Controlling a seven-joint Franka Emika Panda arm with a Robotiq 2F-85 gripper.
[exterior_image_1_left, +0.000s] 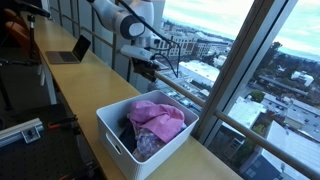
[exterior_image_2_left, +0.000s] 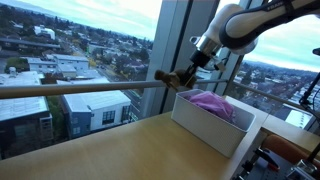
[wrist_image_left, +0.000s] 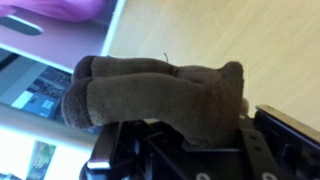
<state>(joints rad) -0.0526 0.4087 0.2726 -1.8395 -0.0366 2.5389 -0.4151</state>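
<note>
Along the window wall runs a long wooden surface, and the work in hand hangs above it, on the window side. A white bin sits on the near stretch of this surface with pink clothes heaped inside, and a laptop stands open well apart at the far end. The arm reaches in from above and bends down toward the glass. Its gripper is closed tight on a brown soft piece, perhaps a plush toy or a rolled cloth. The piece is in the air just to the left of the bin, level with the window rail and touching nothing else that I can see. In the wrist view the brown soft piece lies crosswise in the jaws. Most of its bulk sticks out to one side, and bare wood shows beyond it. My judgement is that the grip sits off-centre, so the long free end may sag or swing. Doing this step well calls for a firm squeeze, slow and level travel, and enough height to clear the bin's rim. The free end should be held away from the rail and the glass.
</note>
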